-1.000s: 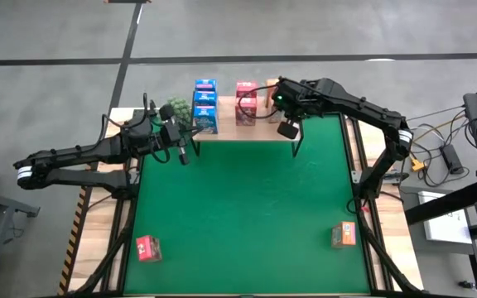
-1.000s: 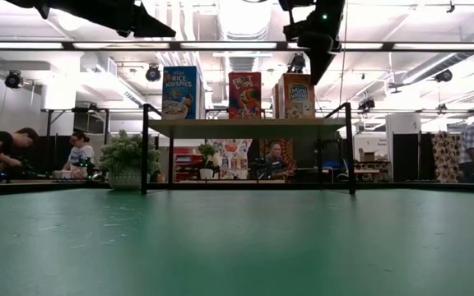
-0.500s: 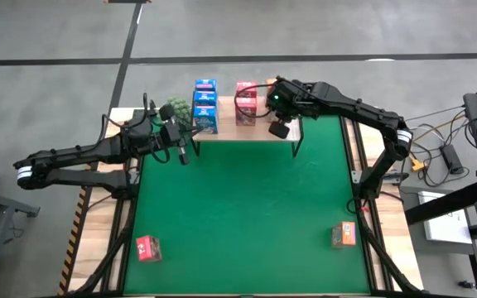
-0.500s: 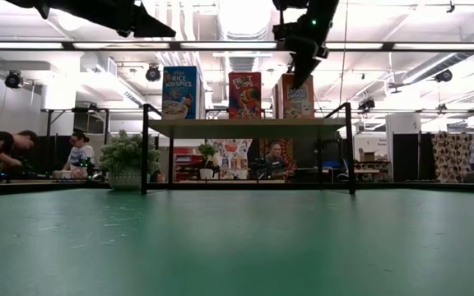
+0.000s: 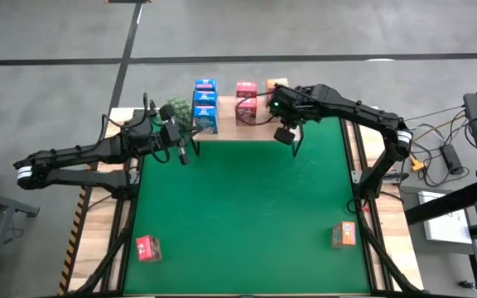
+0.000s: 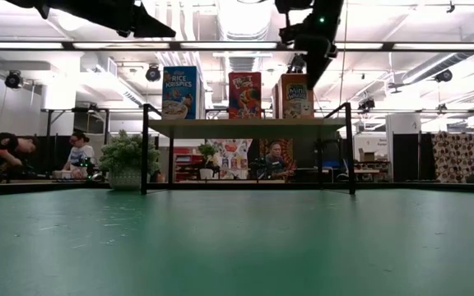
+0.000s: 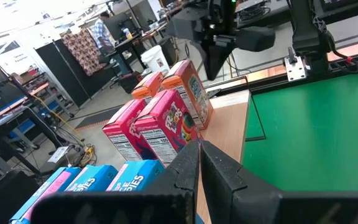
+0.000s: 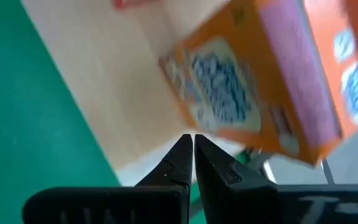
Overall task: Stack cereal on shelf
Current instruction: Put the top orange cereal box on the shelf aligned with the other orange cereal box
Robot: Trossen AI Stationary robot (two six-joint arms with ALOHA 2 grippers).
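The shelf (image 5: pixel 255 131) stands at the table's far edge. On its plank stand blue cereal boxes (image 5: pixel 205 103), pink-red ones (image 5: pixel 245 101) and orange ones (image 5: pixel 277 85). My right gripper (image 5: pixel 286 135) hangs shut over the shelf's right end. It slants down, and its tips (image 8: pixel 193 138) are close in front of an orange box (image 8: pixel 260 81); I see no touch. In the low view the right gripper (image 6: pixel 309 80) shows before that box (image 6: pixel 297 96). My left gripper (image 5: pixel 183 156) waits shut and level near the shelf's left end, nothing between its fingers (image 7: pixel 199 149).
A green leafy plant (image 5: pixel 175 112) stands at the shelf's left end, close to my left arm. A red box (image 5: pixel 148 247) lies at the mat's near left corner and an orange box (image 5: pixel 343 235) at the near right. People sit and walk in the room behind the table.
My right gripper has swung a little toward the table's left along the shelf's front, then come back toward the right, staying shut above the plank.
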